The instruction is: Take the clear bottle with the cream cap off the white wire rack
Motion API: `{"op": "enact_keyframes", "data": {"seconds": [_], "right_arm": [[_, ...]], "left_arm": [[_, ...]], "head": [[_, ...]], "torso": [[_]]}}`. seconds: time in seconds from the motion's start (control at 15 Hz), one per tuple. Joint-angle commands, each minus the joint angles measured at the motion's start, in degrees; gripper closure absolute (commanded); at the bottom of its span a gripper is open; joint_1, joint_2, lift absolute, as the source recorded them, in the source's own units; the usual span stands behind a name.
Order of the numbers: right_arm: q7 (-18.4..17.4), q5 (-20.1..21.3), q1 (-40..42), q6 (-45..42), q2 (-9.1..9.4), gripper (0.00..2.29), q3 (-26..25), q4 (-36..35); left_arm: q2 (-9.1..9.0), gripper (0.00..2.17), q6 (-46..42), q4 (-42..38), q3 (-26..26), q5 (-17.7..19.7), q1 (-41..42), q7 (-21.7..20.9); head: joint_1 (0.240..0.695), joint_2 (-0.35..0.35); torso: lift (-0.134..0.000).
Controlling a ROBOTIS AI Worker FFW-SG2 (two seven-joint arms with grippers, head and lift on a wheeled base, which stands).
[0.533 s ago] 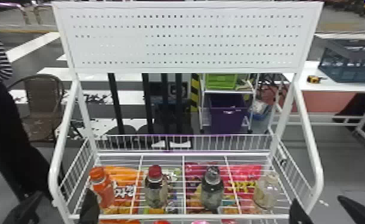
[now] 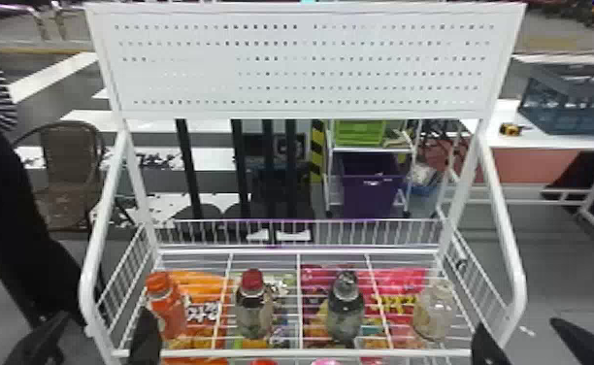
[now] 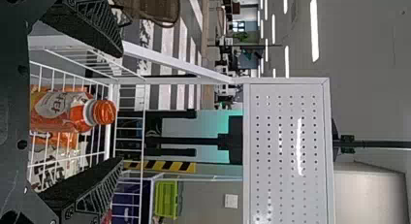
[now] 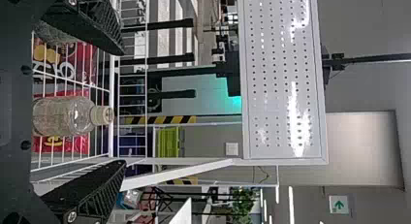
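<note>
The white wire rack stands ahead of both end effectors. The right gripper and left gripper are open, fingers spread. The clear bottle stands upright on the rack, framed between the right gripper's fingers in its wrist view.

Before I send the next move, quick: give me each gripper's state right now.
Left gripper: open, holding nothing.
Right gripper: open, holding nothing; the clear bottle stands on the rack.
</note>
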Motion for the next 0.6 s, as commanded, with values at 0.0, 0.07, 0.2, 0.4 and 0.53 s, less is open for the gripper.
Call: {"op": "enact_keyframes", "data": {"seconds": [0.0, 0.07, 0.2, 0.4, 0.53], "right_arm": [[-0.1, 0.0, -0.1, 0.0, 0.05, 0.10, 0.0, 0.0], [-0.6, 0.0, -0.1, 0.0, 0.05, 0.10, 0.0, 0.2], [-0.8, 0.2, -0.9, 0.4, 0.05, 0.10, -0.2, 2.5], [-0.8, 1.1, -5.9, -0.9, 0.05, 0.10, -0.5, 12.8], [-0.9, 3.3, -10.7, -14.1, 0.05, 0.10, -0.2, 24.8]], "left_arm": [[-0.07, 0.12, 0.1, -0.2, -0.1, 0.0, 0.0, 0.1], [0.02, 0.12, 0.1, -0.2, -0.2, 0.0, 0.0, 0.0], [0.02, 0.12, 0.1, -0.3, -0.2, 0.0, 0.2, 0.0], [0.02, 0.12, -0.1, 0.1, -0.3, 0.0, 0.2, 0.0], [0.02, 0.12, 0.1, 0.1, -0.4, 0.0, 0.2, 0.0]], "head": [[0.499, 0.000], [0.499, 0.000], [0.499, 0.000], [0.499, 0.000], [0.499, 0.000]], "torso": [[0.000], [0.000], [0.000], [0.000], [0.000]]}}
